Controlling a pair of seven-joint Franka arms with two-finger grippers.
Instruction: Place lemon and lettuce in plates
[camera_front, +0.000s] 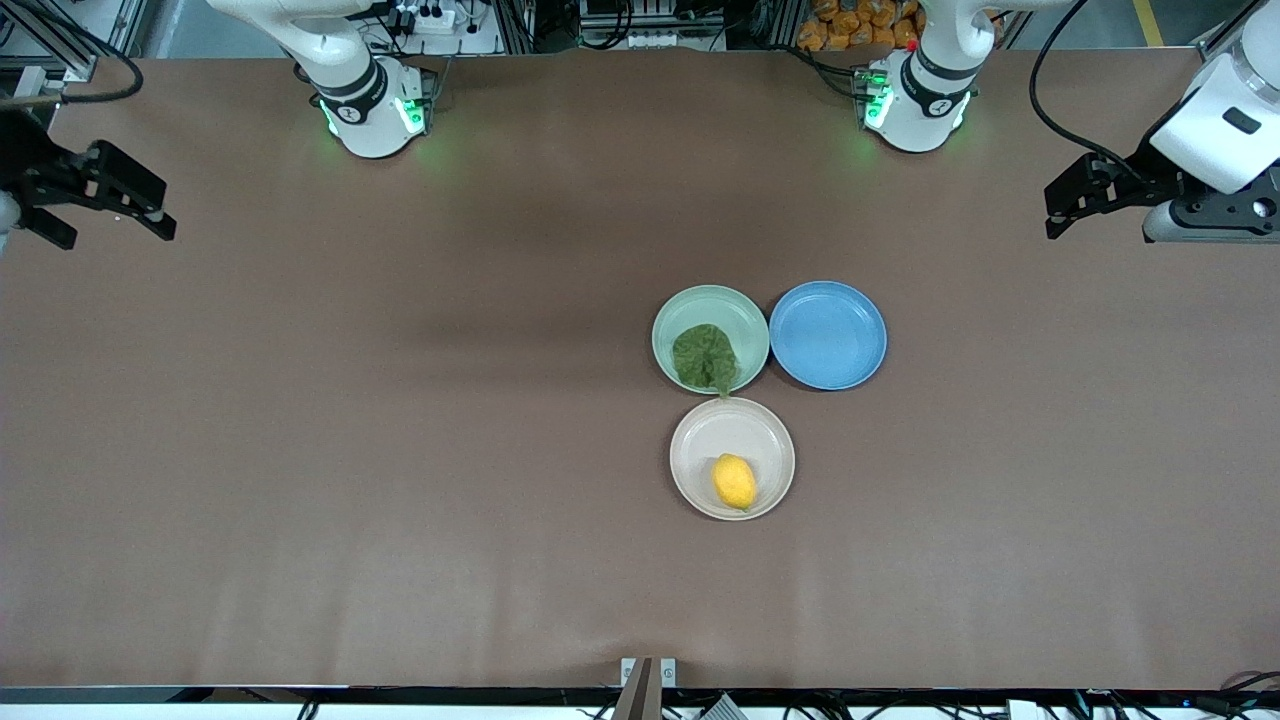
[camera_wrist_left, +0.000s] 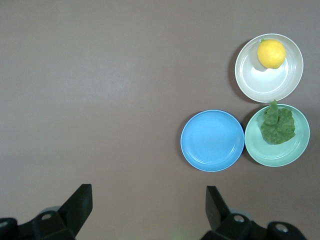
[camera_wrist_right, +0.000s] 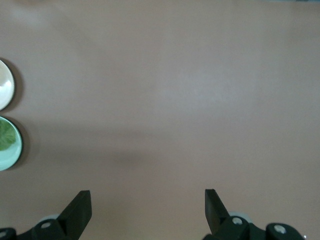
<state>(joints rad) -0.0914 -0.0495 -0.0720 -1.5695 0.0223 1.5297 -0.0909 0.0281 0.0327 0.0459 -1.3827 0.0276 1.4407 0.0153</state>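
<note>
Lemon (camera_front: 735, 481) rests in the cream plate (camera_front: 700, 440), toward the rim nearest the front camera. Lettuce (camera_front: 705, 357) lies in the mint-green plate (camera_front: 740, 310), its stem tip reaching over the rim toward the cream plate. Both plates touch or nearly touch. A blue plate (camera_front: 828, 335) sits just beside the mint-green plate, toward the left arm's end of the counter (camera_front: 300, 450). Left hand (camera_front: 1075, 200) hangs over the counter at its own end, fingers wide, holding nothing. Right hand (camera_front: 110, 200) hangs likewise at its own end, fingers wide, holding nothing. Left arm waits; right arm is moving.
</note>
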